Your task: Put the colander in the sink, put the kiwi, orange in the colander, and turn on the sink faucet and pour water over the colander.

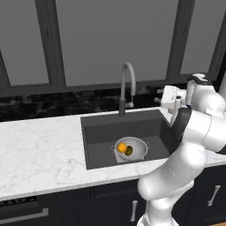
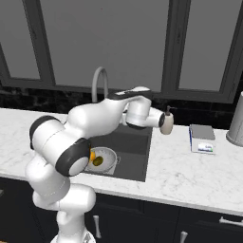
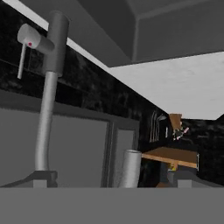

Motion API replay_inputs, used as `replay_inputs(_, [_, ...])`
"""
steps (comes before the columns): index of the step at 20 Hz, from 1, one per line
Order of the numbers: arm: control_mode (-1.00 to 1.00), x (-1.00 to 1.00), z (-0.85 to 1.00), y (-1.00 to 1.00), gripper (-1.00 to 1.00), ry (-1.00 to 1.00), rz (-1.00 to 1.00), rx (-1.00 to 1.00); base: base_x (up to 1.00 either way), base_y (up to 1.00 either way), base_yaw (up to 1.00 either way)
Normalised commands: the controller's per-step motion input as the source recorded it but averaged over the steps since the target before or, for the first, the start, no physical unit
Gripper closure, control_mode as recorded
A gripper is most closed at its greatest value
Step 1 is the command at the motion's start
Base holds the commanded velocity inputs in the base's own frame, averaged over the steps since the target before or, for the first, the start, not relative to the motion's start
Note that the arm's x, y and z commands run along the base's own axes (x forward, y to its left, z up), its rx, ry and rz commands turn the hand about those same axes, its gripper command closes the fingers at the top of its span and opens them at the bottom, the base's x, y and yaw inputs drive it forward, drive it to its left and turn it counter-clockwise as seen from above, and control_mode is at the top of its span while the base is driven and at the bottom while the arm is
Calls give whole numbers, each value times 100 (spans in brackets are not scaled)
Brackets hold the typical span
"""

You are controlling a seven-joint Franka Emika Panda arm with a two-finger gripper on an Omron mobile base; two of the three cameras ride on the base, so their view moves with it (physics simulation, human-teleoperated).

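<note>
Left base view has my claw (image 1: 159,96) up at the right rear corner of the sink (image 1: 101,128), its jaws spread wide and holding nothing, pointing toward the sink faucet (image 1: 126,86). That tap rises from the back rim of the basin, its arch high over the water side, and a gap remains between it and my fingertips. Down in the basin the colander (image 1: 137,144) sits near the front wall on the pale drain plate, with the orange (image 1: 122,147) and the kiwi (image 1: 129,150) lying inside it, touching each other.

From the right base view, my forearm crosses over the basin, and a beige soap dispenser (image 2: 166,123) stands just beside my wrist on the worktop (image 2: 190,171). Farther right lie a small boxlike item (image 2: 202,138) and a grey cylinder (image 2: 236,122) at the picture's edge. The marble left of the sink is wide and bare; behind everything runs a dark backsplash under tall windows.
</note>
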Motion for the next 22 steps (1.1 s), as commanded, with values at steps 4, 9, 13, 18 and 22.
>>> replay_inputs(4, [-100,17,-30,16,-100,0,0,4,0,0,0])
replay_inputs(9, [-100,26,-23,27,-100,1,0,0,0,0,0])
replay_inputs(13, [-100,36,-17,16,-100,2,0,0,0,0,0])
replay_inputs(18, [-100,45,-6,12,-100,2,0,0,0,0,0])
replay_inputs(22, [-100,47,-11,0,-100,4,0,1,0,0,0])
